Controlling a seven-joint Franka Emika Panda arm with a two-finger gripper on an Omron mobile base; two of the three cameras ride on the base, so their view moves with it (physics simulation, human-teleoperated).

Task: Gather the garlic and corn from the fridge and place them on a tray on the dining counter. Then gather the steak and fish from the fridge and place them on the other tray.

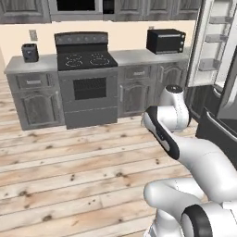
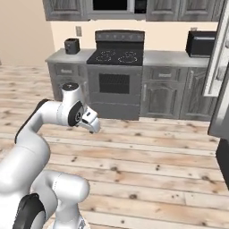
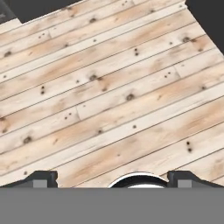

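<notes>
We find the gripper [image 3: 112,179] with its two dark fingertips [image 3: 41,178] standing at the widest spread, nothing between them and nothing touched. Below them lies bare plank floor [image 3: 109,100], well apart from the tips. In the right base view the gripper [image 2: 91,123] hangs folded in close to the arm, above the floor in front of the stove [image 2: 117,74]. The fridge [image 1: 222,111] stands at the right edge of the left base view, its door [image 1: 210,44] swung open and showing pale door shelves; we cannot make out any food on them. The right base view gives only a sliver of that door [image 2: 220,53]. Along the far wall we note the wall counter [image 1: 139,56], a black microwave [image 1: 165,40] and a small dark toaster [image 1: 30,52]. Nothing stands between arm and fridge.
</notes>
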